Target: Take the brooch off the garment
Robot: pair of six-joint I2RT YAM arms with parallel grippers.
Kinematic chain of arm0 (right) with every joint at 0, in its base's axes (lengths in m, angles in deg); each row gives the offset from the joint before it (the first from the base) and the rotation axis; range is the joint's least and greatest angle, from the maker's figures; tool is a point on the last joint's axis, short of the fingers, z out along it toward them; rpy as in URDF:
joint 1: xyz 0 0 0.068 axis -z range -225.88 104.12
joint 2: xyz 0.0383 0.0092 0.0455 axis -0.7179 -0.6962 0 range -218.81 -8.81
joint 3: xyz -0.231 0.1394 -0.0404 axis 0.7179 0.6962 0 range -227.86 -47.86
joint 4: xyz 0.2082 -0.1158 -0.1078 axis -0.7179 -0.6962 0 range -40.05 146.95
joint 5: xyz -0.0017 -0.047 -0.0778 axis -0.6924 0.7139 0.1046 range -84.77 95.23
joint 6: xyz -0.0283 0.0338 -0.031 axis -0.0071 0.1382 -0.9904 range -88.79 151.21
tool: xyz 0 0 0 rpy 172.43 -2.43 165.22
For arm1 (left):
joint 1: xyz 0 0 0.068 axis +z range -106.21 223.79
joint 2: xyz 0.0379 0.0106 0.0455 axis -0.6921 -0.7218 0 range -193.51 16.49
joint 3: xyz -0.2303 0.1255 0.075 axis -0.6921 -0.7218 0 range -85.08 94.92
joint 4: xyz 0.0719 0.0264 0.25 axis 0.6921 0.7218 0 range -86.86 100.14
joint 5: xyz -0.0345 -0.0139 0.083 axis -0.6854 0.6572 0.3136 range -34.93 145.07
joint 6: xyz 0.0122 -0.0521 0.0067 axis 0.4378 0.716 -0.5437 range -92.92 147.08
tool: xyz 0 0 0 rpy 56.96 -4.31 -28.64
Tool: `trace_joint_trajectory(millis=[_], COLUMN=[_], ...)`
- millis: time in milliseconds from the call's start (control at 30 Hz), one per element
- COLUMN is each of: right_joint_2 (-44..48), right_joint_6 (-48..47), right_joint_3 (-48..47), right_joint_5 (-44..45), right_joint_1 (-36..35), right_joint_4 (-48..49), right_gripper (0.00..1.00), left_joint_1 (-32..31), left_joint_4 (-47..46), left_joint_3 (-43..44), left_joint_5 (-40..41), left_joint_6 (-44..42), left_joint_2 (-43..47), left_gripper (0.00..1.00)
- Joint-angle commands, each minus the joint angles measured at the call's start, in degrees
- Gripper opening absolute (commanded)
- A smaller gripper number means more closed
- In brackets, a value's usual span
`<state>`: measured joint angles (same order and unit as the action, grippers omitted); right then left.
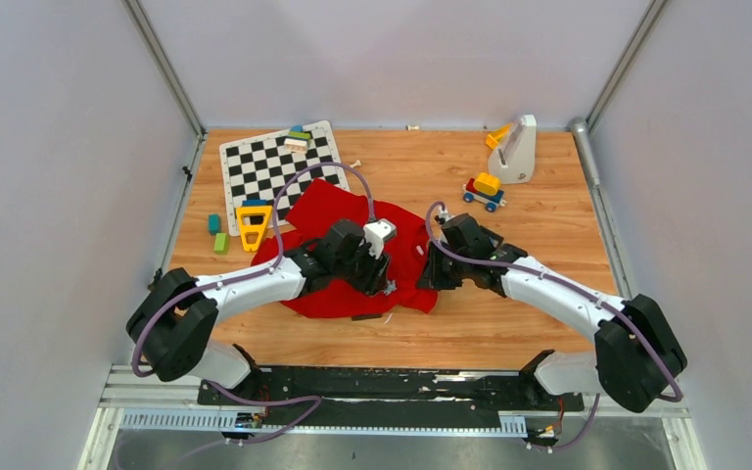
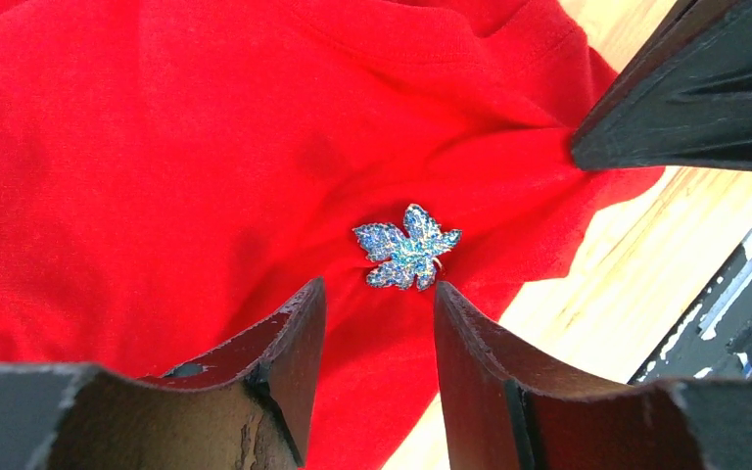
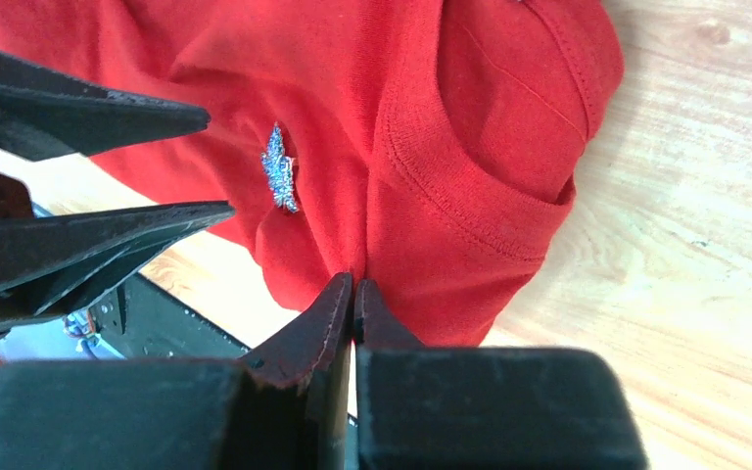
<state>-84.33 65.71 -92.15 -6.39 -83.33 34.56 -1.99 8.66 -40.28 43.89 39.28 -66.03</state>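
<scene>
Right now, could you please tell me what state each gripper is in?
Left gripper: open, empty, just short of the brooch.
Right gripper: shut, pinching a fold of the garment.

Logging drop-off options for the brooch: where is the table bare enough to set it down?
Bare wood lies between the chessboard and toy car, and right of the right arm. Crowded: blocks left of the red shirt.
</scene>
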Motion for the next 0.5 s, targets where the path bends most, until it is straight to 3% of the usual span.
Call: trace_joint_trajectory(millis=[0,267,467], right_joint_2=[3.35,8.79,12.48], right_joint_6=[0.04,0.85,-1.24], right_joint_3=[-1.32,0.43,1.47], right_joint_5=[-2.97,-1.54,-8.04], right_joint_1=[-0.38,-0.43,-0.43], right_joint_4=[-1.75,-1.54,2.90], right_gripper=[0.00,0.00,0.00], left_joint_1=[-0.38,-0.36,-1.53], left_joint_4=[0.02,-2.50,-3.23], left_joint_3=[1.88,0.58,-0.03], left_joint_5=[-2.31,-4.09,-1.74], left_joint_6=[-3.01,-2.60,4.00], left_joint_2=[-0.02,0.01,3.85], left_gripper=[0.52,0.52,0.53])
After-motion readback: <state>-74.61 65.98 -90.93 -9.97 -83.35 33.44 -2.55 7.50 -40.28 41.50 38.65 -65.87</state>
